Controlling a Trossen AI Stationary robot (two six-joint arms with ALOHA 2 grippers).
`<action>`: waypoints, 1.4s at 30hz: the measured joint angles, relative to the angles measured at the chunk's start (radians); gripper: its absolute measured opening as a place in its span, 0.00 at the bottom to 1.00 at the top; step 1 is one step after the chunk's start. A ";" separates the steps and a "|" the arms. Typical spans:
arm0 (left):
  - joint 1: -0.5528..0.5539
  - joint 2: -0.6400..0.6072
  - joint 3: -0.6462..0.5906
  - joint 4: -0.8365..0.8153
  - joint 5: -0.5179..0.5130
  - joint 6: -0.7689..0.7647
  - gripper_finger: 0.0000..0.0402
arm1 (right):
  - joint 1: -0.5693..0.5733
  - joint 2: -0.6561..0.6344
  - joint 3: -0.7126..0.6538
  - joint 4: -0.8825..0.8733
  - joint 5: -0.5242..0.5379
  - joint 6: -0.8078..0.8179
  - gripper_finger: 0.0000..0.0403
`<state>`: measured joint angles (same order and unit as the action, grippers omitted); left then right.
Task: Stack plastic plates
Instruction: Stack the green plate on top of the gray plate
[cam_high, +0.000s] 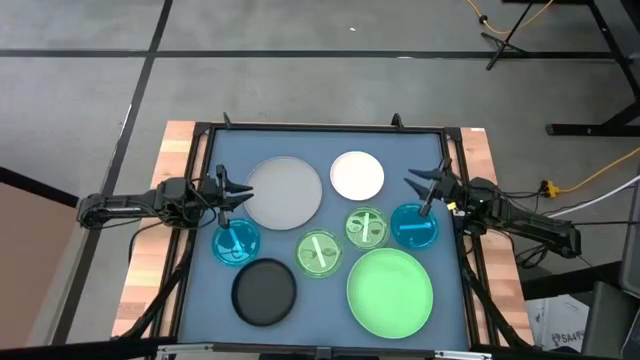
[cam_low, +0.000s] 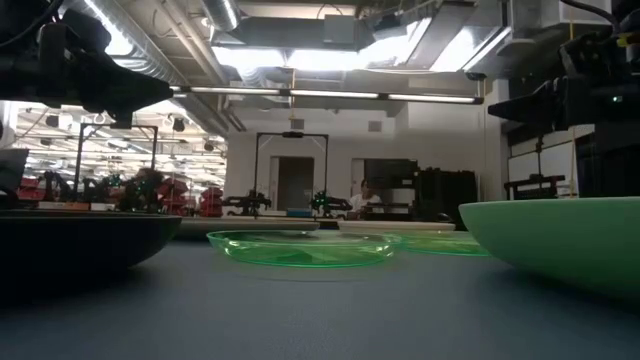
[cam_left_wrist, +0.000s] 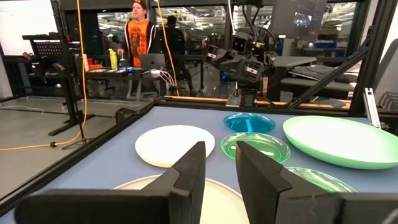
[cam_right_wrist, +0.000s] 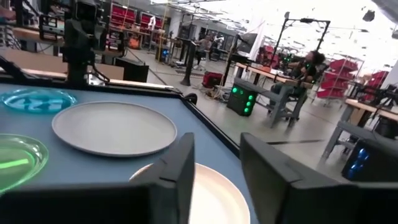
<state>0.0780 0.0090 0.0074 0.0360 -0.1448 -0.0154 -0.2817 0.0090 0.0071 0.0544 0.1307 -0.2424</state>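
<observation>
Several plastic plates lie apart, each flat on its base on the blue mat (cam_high: 200, 300): large grey (cam_high: 285, 192), white (cam_high: 357, 175), black (cam_high: 265, 291), large light green (cam_high: 390, 291), two small blue (cam_high: 236, 241) (cam_high: 413, 226) and two small green (cam_high: 319, 252) (cam_high: 367, 226). My left gripper (cam_high: 232, 190) hangs open at the mat's left side, above the grey plate's edge (cam_left_wrist: 217, 193). My right gripper (cam_high: 418, 190) hangs open at the right side, above the edge of the small blue plate there. Both point level toward the middle and hold nothing.
A black frame (cam_high: 320, 128) rims the mat, with wooden table strips (cam_high: 170, 160) outside it on both sides. A person (cam_left_wrist: 138, 31) stands at a desk beyond the table. Bare mat lies between the plates and along the far edge.
</observation>
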 joint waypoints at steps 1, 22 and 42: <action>0.000 0.000 0.000 0.000 0.000 0.000 0.20 | 0.000 0.000 0.000 0.000 0.000 0.003 0.35; 0.000 0.000 0.000 -0.001 0.000 0.000 0.20 | 0.000 0.078 0.117 -0.005 -0.130 0.033 0.49; 0.000 0.000 0.000 -0.001 0.000 0.000 0.20 | 0.001 0.600 0.461 -0.062 -0.466 0.111 0.49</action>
<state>0.0784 0.0090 0.0074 0.0353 -0.1448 -0.0158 -0.2810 0.6088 0.4681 -0.0080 -0.3356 -0.1314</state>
